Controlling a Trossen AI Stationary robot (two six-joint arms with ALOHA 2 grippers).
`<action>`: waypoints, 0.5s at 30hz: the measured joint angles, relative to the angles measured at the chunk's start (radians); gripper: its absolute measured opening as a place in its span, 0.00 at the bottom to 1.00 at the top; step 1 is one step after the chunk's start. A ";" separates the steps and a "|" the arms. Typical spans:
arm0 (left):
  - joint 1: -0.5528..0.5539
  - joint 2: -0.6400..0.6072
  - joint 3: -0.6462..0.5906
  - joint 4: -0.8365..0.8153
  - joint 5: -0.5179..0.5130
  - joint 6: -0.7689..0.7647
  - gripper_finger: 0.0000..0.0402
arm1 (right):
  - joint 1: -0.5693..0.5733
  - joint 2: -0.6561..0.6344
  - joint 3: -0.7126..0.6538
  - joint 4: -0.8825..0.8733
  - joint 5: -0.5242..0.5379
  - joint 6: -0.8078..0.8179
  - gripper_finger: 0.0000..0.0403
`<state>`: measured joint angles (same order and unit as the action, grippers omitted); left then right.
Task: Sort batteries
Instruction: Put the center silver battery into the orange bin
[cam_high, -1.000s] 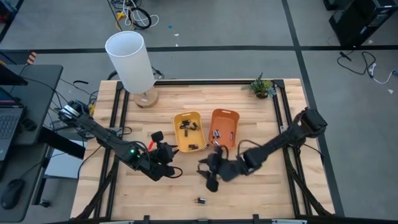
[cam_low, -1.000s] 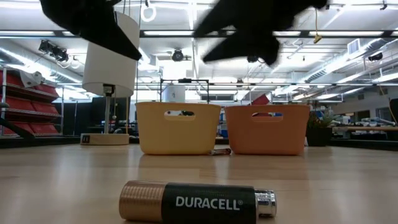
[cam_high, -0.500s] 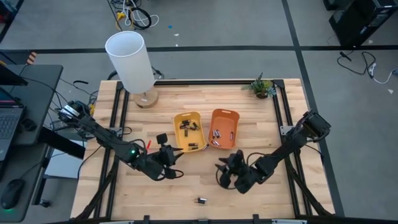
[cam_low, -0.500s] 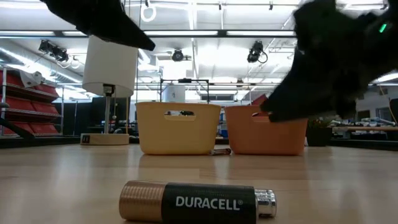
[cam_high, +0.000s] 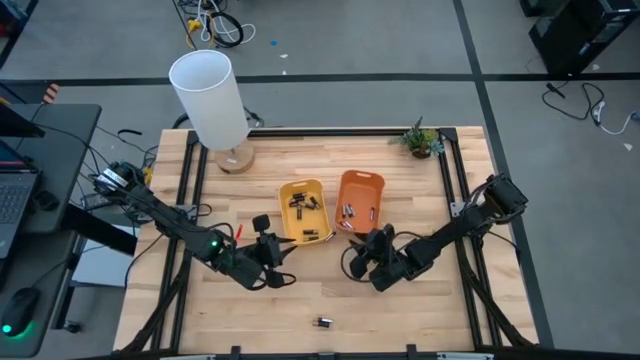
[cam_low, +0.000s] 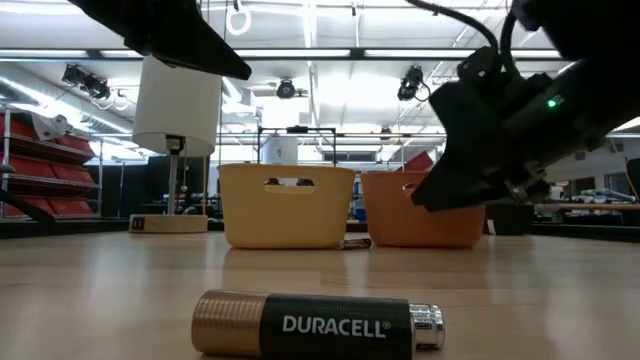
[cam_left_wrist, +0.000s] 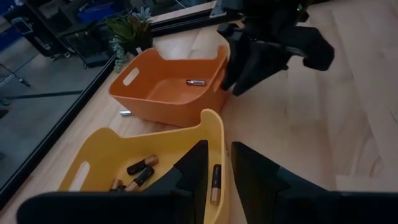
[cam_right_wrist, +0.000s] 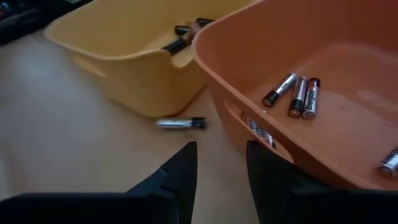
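Silvery, the stray battery (cam_right_wrist: 181, 123) lies on the wooden surface (cam_high: 420, 300) between the yellow tray (cam_right_wrist: 118, 56) and orange tray (cam_right_wrist: 323, 74), mid-left of the right wrist frame, long axis crosswise just beyond the right pincer (cam_right_wrist: 221, 158), whose fingers stand slightly apart and empty; it is the nearer arm.

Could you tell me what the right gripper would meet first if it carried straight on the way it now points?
Probably the orange tray: the right gripper, jaws open and empty, points at its near wall. A silvery battery lies on the table just aside of that line, between the orange and yellow tray; depth is unclear, so it might be brushed first.
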<state>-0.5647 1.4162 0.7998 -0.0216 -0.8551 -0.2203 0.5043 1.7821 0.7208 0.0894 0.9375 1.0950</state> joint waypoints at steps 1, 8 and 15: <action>0.000 0.000 0.000 -0.005 0.000 0.000 0.21 | -0.006 0.000 0.000 -0.009 0.001 0.000 0.31; 0.000 0.000 0.000 -0.045 0.000 -0.001 0.21 | -0.034 0.000 0.000 -0.121 0.012 -0.010 0.31; 0.006 0.000 0.000 -0.070 0.000 -0.021 0.21 | -0.068 0.000 -0.001 0.070 -0.084 -0.228 0.36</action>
<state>-0.5591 1.4162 0.7998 -0.0914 -0.8555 -0.2413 0.4358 1.7821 0.7200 0.1598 0.8533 0.8667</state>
